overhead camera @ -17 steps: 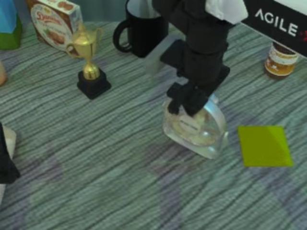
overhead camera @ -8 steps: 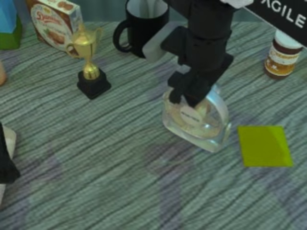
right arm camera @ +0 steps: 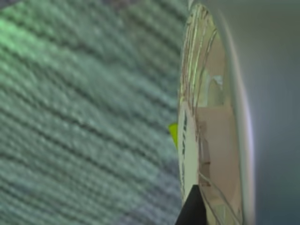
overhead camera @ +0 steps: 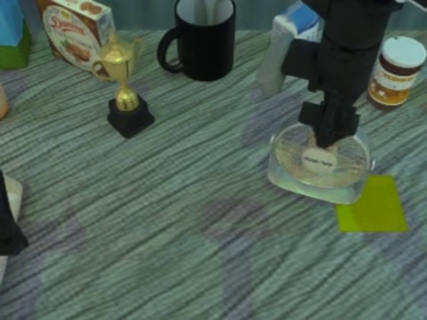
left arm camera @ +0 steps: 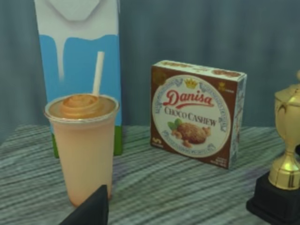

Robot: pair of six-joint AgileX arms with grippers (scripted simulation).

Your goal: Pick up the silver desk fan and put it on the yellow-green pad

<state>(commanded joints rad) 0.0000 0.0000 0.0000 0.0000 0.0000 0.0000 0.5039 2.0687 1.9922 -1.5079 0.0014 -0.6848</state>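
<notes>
The silver desk fan (overhead camera: 320, 165) hangs grille-up right of the table's centre, its cream hub and dark label facing the top camera. My right gripper (overhead camera: 331, 130) is shut on its far rim, coming down from above. The fan's right edge covers the upper left corner of the yellow-green pad (overhead camera: 377, 208), which lies flat on the cloth. The right wrist view has the fan (right arm camera: 211, 122) edge-on beside one dark fingertip (right arm camera: 192, 211), with a sliver of the pad (right arm camera: 173, 133) past it. My left gripper (overhead camera: 8, 233) is parked at the left edge.
A black mug (overhead camera: 200, 37), a gold trophy (overhead camera: 125, 80), a biscuit box (overhead camera: 73, 27) and a jar (overhead camera: 393, 70) stand along the back. A milk carton (overhead camera: 287, 40) is behind the right arm. An orange drink cup (left arm camera: 84, 145) stands near the left gripper.
My right arm has carried the fan to the right, from the table's centre to the pad's left edge. The fan has turned flatter, face up. The left arm has stayed put.
</notes>
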